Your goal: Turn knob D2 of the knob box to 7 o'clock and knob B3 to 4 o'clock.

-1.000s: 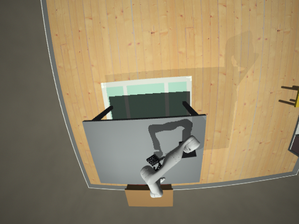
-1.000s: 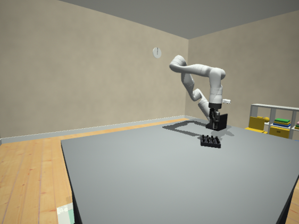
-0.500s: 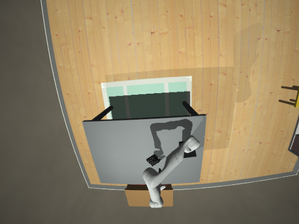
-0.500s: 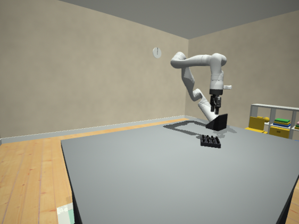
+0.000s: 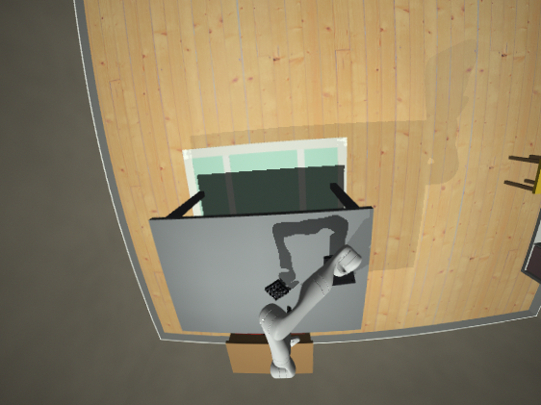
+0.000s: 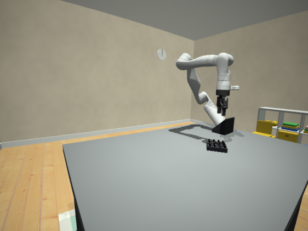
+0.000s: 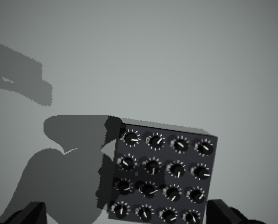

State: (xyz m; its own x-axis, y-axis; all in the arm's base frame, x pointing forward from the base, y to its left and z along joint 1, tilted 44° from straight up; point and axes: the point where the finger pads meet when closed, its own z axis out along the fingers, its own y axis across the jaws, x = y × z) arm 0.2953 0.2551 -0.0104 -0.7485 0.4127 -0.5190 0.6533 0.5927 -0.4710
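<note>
The black knob box (image 5: 280, 285) (image 6: 216, 149) (image 7: 165, 178) stands on the table, slightly turned in the wrist view. Its gap sides face left there, so row D is the left column and knob 1 is at the top. Knob D2 (image 7: 127, 163) has its line toward the upper left, at about 7 o'clock. Knob B3 (image 7: 173, 193) has its line toward the lower left, at about 4 o'clock; the exact mark is hard to tell. The socket is not visible. My gripper (image 6: 221, 113) (image 7: 126, 213) is open and empty, high above the box, touching nothing.
A black wedge-shaped block (image 5: 345, 279) (image 6: 227, 127) stands on the grey table (image 5: 217, 270) (image 6: 178, 181) near the arm's base, behind the knob box in the exterior view. The arm's shadow lies beside the box. A shelf (image 6: 287, 111) is at the far right.
</note>
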